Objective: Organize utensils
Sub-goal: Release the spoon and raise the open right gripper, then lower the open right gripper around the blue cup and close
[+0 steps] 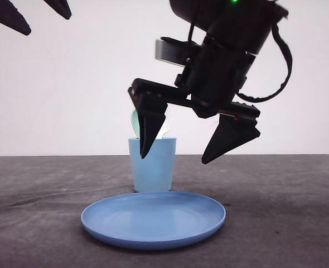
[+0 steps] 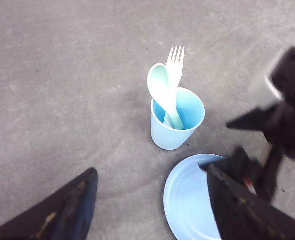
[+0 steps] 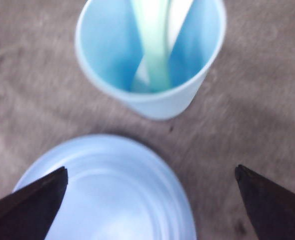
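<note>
The pale mint-green spoon [image 2: 158, 82] and the white fork [image 2: 176, 57] stand upright together in the light blue cup [image 2: 177, 125], heads up. From the front, their tops [image 1: 164, 127] peek out behind a right finger above the cup [image 1: 156, 167]. My right gripper [image 1: 175, 157] hangs open just above the blue plate [image 1: 153, 220], in front of the cup, holding nothing. The right wrist view shows both handles [image 3: 155, 50] inside the cup [image 3: 152, 100], with the open gripper [image 3: 151, 170] over the plate [image 3: 112, 190]. My left gripper [image 1: 48, 25] is high at the far left, open and empty [image 2: 150, 172].
The dark grey table [image 1: 287, 212] carries the cup and, in front of it, the round plate [image 2: 187, 200]. The right arm [image 2: 282, 115] reaches in over the plate's side. A plain white wall stands behind the table.
</note>
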`<state>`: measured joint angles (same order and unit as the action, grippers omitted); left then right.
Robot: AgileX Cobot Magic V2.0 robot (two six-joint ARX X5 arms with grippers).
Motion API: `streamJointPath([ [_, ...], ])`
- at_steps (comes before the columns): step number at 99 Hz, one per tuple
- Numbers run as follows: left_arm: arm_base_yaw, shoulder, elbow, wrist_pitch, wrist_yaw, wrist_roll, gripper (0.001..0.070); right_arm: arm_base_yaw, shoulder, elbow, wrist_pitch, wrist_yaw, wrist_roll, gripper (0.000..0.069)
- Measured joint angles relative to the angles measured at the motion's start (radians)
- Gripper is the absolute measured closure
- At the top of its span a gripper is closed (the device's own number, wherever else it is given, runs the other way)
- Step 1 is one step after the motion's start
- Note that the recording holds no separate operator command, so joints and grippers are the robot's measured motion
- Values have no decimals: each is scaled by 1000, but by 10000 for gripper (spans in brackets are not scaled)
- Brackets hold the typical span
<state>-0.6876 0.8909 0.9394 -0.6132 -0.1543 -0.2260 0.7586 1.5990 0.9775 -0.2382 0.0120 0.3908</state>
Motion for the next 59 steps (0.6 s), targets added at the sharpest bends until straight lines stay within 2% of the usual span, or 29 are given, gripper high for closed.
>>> streamJointPath([
  [11, 0, 0, 0, 0, 0, -6, 287, -20, 30, 0, 22, -39, 3, 12],
  [59, 0, 0, 0, 0, 0, -14, 287, -27, 117, 84, 27, -41, -28, 12],
])
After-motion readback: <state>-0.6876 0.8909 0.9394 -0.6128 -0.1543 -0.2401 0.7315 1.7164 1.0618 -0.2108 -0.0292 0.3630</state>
